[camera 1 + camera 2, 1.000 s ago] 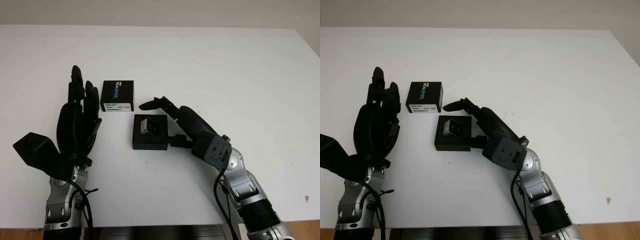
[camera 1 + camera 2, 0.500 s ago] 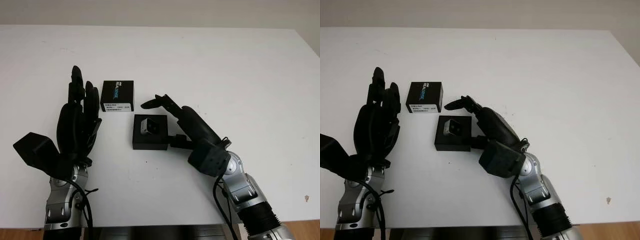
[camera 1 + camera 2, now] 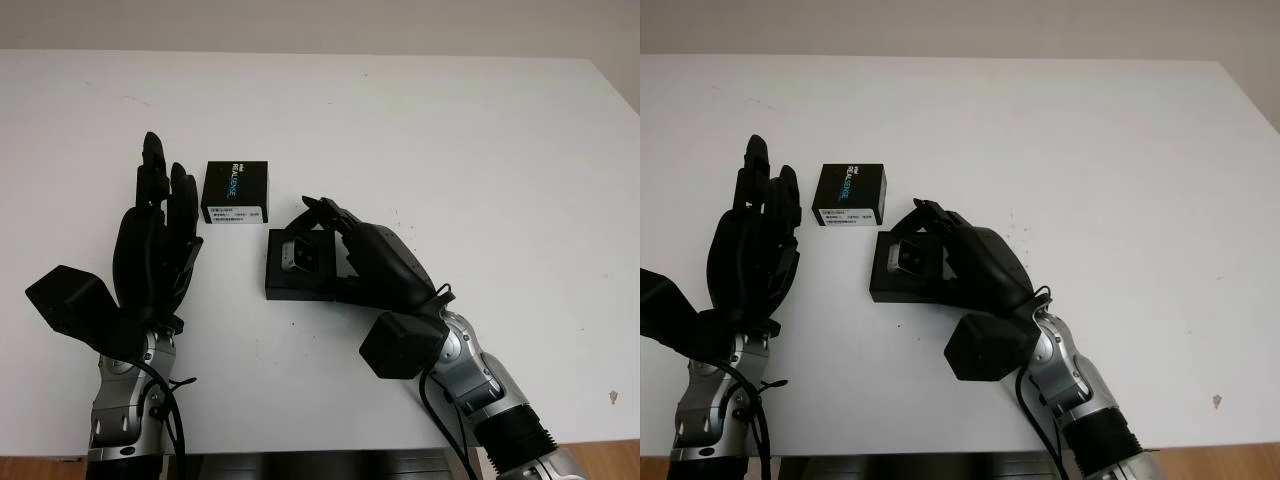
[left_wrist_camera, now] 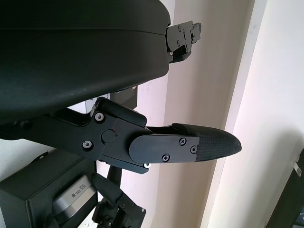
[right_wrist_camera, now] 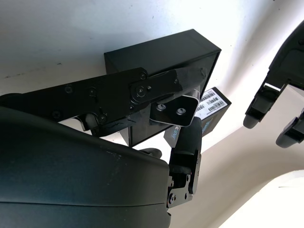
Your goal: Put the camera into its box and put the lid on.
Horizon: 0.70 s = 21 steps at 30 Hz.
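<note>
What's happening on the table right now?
The right hand reaches partly open over the small silver camera, which sits tilted in the open black box on the white table. Whether the fingers actually grip it is hard to tell. The black lid with blue lettering lies apart, just behind the box. The left hand is open, raised left of the lid.

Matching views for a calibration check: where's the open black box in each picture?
Left eye view: box at table centre, between left robot hand and right robot hand, which reaches over it.
Right eye view: same place, box left of centre.
Left wrist view: box beyond the finger linkage.
Right wrist view: box behind the finger.
Shared landmark: silver camera in the box.
</note>
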Tool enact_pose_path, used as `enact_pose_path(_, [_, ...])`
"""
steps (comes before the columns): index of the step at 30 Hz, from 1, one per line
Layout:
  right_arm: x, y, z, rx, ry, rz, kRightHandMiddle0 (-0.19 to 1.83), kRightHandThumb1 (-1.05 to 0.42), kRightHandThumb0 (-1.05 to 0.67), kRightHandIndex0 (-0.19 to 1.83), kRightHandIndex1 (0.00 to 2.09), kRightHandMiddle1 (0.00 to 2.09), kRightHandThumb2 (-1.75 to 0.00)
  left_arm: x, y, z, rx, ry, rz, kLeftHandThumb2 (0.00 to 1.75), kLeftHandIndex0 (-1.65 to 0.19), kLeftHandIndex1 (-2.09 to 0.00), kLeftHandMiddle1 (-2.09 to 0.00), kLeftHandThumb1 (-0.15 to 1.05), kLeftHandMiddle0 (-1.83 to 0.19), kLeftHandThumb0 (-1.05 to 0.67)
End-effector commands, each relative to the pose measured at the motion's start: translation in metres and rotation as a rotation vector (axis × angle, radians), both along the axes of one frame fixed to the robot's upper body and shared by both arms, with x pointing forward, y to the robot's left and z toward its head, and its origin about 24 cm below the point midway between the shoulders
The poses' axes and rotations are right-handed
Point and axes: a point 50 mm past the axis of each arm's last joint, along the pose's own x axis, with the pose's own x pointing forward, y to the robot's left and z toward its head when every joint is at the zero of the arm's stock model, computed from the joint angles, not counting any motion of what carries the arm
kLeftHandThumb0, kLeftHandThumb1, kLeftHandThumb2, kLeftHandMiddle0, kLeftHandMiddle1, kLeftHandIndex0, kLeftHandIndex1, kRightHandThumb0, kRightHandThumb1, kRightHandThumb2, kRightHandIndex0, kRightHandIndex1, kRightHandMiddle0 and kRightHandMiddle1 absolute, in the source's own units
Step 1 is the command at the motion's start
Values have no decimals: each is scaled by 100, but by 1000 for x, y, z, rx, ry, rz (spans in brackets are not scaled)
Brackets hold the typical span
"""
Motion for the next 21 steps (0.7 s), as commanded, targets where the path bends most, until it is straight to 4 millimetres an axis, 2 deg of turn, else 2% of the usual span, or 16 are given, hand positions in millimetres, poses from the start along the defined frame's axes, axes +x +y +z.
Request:
enact_pose_path(1, [-1,-3,-4,-34,2,-3,5,-95,-45,21,22,140,-5,-2,1,3,5,-10,-2,39,19,0,0,105,19,-75])
enact_pose_path(13, [4,-5,-1,-50,-20,-27,0,-95,-45,19,24,134,-5,-2,2,4,10,-12,1,40,19,0,0,105,19,-75])
enact_pose_path(21, [9,-8,6,-57,-33,-49,-2,-95,-44,17,25,120,-6,-1,4,4,17,-17,-4,39,19,0,0,105,19,-75])
